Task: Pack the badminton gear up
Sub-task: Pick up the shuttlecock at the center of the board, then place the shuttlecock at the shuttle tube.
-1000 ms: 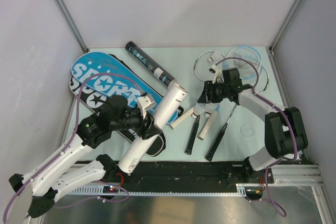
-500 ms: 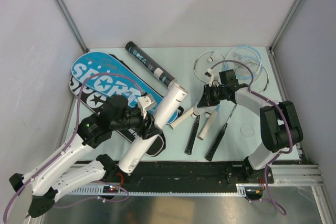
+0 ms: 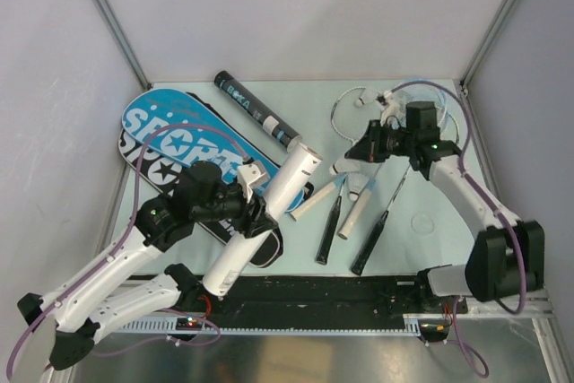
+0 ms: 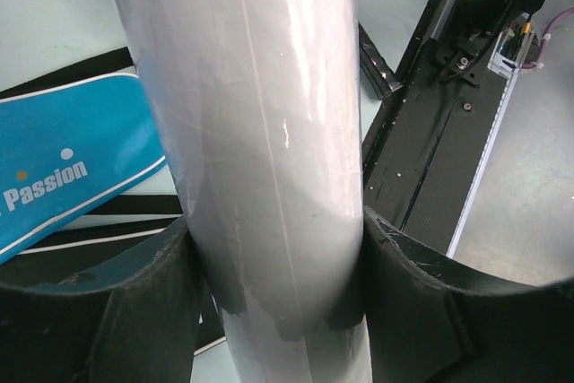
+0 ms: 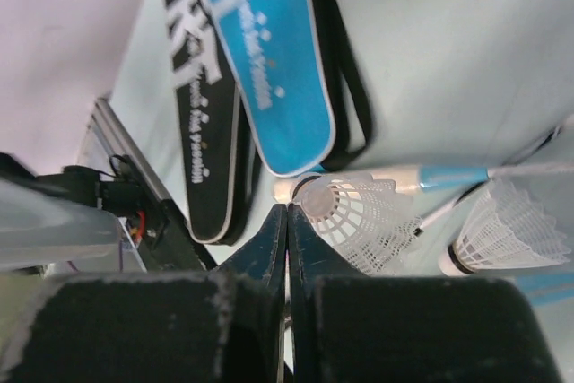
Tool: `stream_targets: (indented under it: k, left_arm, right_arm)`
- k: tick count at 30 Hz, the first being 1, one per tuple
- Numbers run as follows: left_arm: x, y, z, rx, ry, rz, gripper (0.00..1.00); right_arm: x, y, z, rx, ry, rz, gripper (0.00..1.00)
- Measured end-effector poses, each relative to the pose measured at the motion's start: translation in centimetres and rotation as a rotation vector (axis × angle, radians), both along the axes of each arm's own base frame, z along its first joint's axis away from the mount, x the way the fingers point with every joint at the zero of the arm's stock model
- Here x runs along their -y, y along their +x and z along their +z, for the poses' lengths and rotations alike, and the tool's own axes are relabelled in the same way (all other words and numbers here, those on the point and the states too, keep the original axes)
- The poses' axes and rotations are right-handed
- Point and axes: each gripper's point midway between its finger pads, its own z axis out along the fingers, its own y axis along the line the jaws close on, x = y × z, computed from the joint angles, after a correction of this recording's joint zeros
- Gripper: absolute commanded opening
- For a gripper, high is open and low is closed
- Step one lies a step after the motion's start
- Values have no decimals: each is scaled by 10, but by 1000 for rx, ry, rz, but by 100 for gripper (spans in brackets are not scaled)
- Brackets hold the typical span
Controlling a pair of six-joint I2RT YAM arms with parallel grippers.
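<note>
Clamping the long white plastic tube [image 3: 291,181] from both sides, the left gripper [image 3: 251,214] is holding it slanted over the pale counter [image 3: 296,109], upper end pointing toward the right arm, probably so shuttlecocks can be fed in. The right gripper [image 5: 287,220] is hanging over the racket handles [image 3: 354,213] with jaws pressed fully together, just beside a small white shuttlecock [image 5: 354,213]; whether they are pinching its skirt, I cannot tell.

**Colours and markings of the badminton gear**

The blue bag [image 3: 170,123] carries white lettering with a star; the black bag [image 5: 202,159] is lettered white. The black tube [image 3: 254,109] bears a white band; the white tube [image 3: 291,181] is glossy. The shuttlecocks [image 5: 359,217] are white with lattice-patterned skirts; the counter [image 3: 430,239] is pale mint.
</note>
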Motion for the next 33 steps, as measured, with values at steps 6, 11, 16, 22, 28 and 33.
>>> stream_targets:
  k: [6, 11, 16, 22, 28, 33]
  left_arm:
    - [1, 1, -4, -13, 11, -1, 43]
    - [5, -2, -7, -37, 12, -27, 44]
    - [9, -11, -9, -51, 8, -69, 44]
    - [12, -17, -9, -54, 3, -98, 43]
    - [13, -17, -7, -19, 5, -126, 42]
    - [12, -17, 0, 59, -4, -164, 42]
  right_arm:
    - [4, -17, 96, 209, 118, -7, 0]
    - [0, -44, 161, 334, 213, 50, 0]
    - [-3, -72, 199, 397, 283, 117, 0]
    - [-10, -91, 208, 378, 326, 184, 0]
    - [-31, -117, 197, 309, 325, 285, 0]
    - [-35, -128, 195, 288, 328, 319, 0]
